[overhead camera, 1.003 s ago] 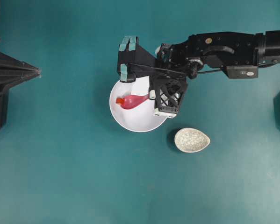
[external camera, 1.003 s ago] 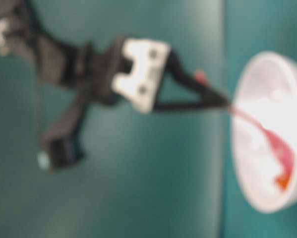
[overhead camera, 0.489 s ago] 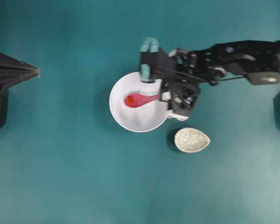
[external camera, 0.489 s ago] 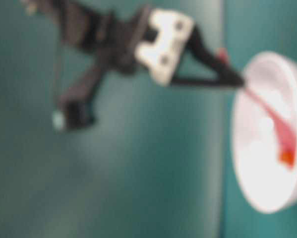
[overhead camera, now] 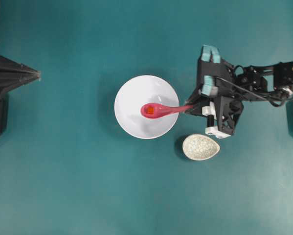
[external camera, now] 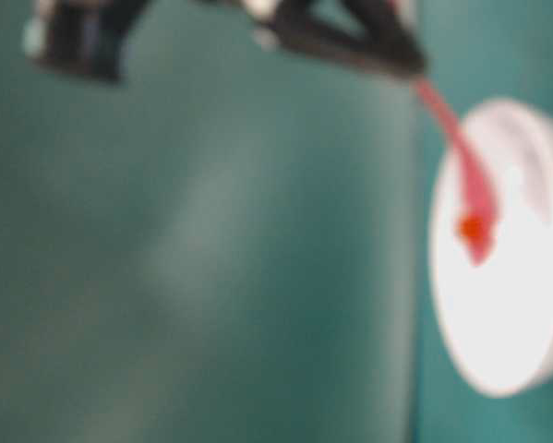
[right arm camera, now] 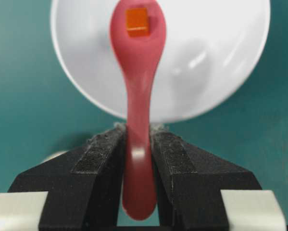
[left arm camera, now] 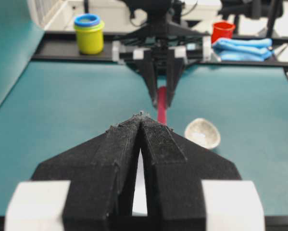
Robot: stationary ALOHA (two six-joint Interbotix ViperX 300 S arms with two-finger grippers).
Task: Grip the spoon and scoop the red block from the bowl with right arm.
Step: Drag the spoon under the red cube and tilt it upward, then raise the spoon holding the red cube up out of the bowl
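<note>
Magenta spoon (right arm camera: 136,91) sits clenched by its handle in the right pincer (right arm camera: 138,144), its scoop out over the white bowl (overhead camera: 131,122) with the red block (right arm camera: 136,21) resting in it. To finish well, the scoop should be kept level and moved slowly, since the tiny cube lies loose. From the blurred table-level view the scoop seems lifted clear of the bowl. The left pincer (left arm camera: 141,126) idles, jaws together and grasping nothing, across the teal worktop (overhead camera: 87,196).
</note>
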